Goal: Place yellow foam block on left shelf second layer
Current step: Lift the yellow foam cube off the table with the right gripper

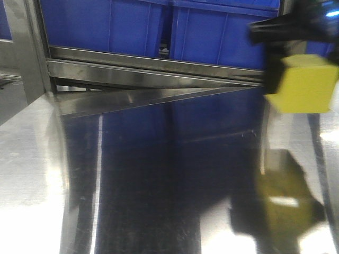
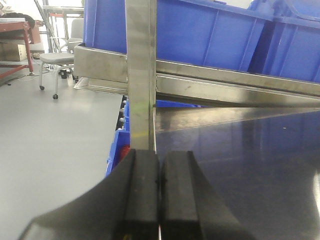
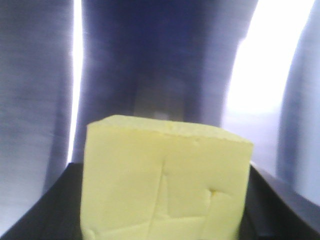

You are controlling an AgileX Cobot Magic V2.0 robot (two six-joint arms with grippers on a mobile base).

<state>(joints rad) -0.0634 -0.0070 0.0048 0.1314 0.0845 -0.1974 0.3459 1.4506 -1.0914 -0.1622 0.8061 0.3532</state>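
Right wrist-mounted view: your right gripper (image 3: 167, 210) pinches the bright yellow foam cube (image 3: 167, 175) squarely between its black jaws. The cube hangs over the right side of the shiny steel shelf surface (image 1: 159, 174), near the blue plastic bins (image 1: 132, 26). Your left gripper (image 2: 160, 185) has its jaws pressed together beside the upright steel post (image 2: 141, 75).

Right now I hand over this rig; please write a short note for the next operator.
Left claw: shut, empty, beside the upright steel shelf post.
Right claw: shut on the bright yellow foam cube, held above the shiny steel shelf plate, under the blue plastic bins.
Done: cube grasped and lifted over the shelf.
Left to do: set it on the left shelf's second layer, open the claw, withdraw.
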